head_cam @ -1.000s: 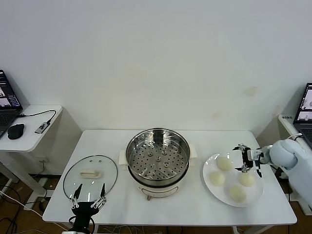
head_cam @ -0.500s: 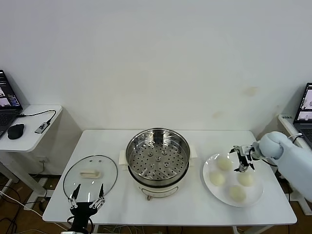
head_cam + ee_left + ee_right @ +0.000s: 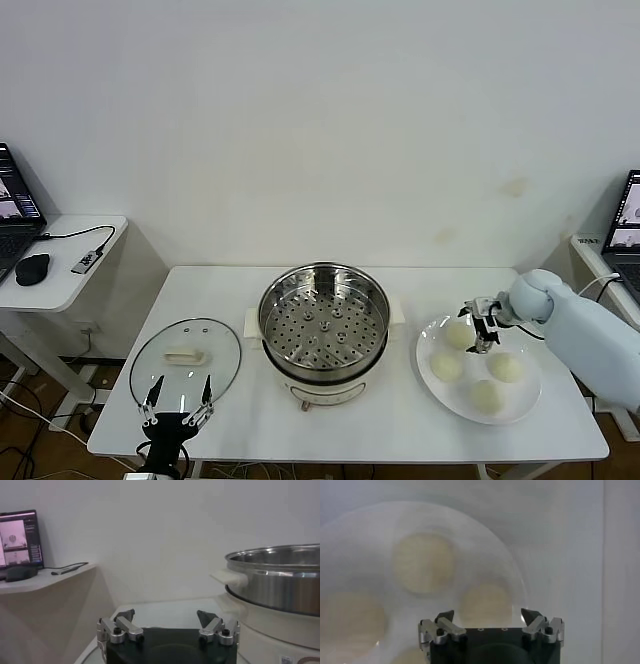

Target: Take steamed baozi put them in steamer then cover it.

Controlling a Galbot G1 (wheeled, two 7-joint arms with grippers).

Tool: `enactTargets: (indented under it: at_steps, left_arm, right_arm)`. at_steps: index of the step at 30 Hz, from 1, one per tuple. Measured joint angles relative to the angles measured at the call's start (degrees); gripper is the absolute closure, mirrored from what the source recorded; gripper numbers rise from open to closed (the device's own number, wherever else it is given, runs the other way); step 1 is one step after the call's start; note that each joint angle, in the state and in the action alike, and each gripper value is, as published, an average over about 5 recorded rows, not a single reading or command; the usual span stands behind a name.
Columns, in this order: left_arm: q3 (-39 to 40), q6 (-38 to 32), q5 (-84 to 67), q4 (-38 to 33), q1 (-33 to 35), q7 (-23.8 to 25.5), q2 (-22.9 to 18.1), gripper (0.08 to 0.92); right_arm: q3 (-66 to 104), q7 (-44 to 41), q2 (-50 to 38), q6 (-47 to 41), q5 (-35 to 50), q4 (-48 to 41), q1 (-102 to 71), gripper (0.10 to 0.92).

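Right gripper (image 3: 481, 322) hovers over the plate (image 3: 432, 345), fingers spread wide and empty, lining up on the rear steamed baozi. Steamer (image 3: 324, 320) sits uncovered, ready to load, while left gripper (image 3: 177, 407) waits open beside the cover (image 3: 186, 359).

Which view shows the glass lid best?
The head view: the cover lies flat on the table, whole, left of the steamer. The left wrist view shows only a faint stretch of it beyond the left gripper; the right wrist view shows none.

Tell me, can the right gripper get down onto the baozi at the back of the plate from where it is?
Probably yes. The right gripper hangs open just above the rear baozi on the plate, with nothing between them. The other baozi lie apart from it, and the steamer stands clear to the side.
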Motion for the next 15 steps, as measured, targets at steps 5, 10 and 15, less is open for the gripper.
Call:
enactTargets:
  at_steps: [5,10,15]
  left_arm:
    - [0.0,0.0,0.0,0.2,-0.1,0.0,0.0,0.177]
    - [0.0,0.0,0.0,0.2,-0.2,0.0,0.0,0.177]
    - [0.0,0.1,0.0,0.2,-0.2,0.0,0.0,0.177]
  right_arm:
    - [-0.3,0.3,0.9,-0.3,-0.3,-1.2,0.3,0.297]
    - [-0.4,0.4,1.5,-0.6,-0.5,-1.8,0.3,0.366]
    - [-0.9,0.2,1.3,-0.9,-0.4,-1.7,0.5,0.478]
